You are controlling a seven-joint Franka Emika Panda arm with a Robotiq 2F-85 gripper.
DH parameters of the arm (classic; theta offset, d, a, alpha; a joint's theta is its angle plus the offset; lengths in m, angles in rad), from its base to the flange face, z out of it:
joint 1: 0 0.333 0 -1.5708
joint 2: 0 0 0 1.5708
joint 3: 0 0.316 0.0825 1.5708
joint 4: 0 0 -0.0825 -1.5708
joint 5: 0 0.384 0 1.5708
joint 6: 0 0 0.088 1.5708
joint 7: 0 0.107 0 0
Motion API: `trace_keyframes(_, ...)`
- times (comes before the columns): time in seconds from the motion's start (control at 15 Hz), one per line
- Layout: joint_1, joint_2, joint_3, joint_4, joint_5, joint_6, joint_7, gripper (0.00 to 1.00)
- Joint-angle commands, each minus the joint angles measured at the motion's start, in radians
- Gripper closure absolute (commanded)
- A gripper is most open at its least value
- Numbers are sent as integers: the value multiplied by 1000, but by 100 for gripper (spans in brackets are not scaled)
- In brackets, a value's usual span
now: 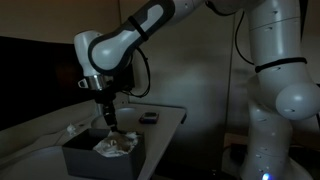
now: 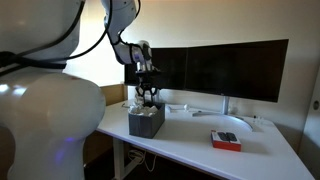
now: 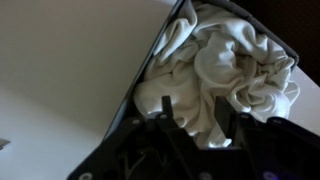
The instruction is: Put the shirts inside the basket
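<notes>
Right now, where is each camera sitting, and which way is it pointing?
An exterior view: off the desk corner, facing the basket; the arm and end effector show.
An exterior view: behind the robot's white body, facing the monitors across the desk.
Wrist view: on the wrist, looking down at the shirts; the end effector's fingers show.
Shared: both exterior views show the end effector at the basket.

A white desk (image 2: 190, 140) carries dark monitors (image 2: 235, 68) in a dim room
</notes>
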Motion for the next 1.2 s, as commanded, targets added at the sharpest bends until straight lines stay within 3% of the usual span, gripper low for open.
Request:
trace_keyframes(0.0, 0, -92, 16, -26, -39, -12, -21, 21)
trace_keyframes(0.27, -1, -176, 21, -17, -39, -43, -30, 0)
trace_keyframes(0.73, 9, -285, 25, 16, -32, -136, -54, 0)
trace_keyframes(1.13, 10, -274, 26, 22, -28, -122, -26, 0)
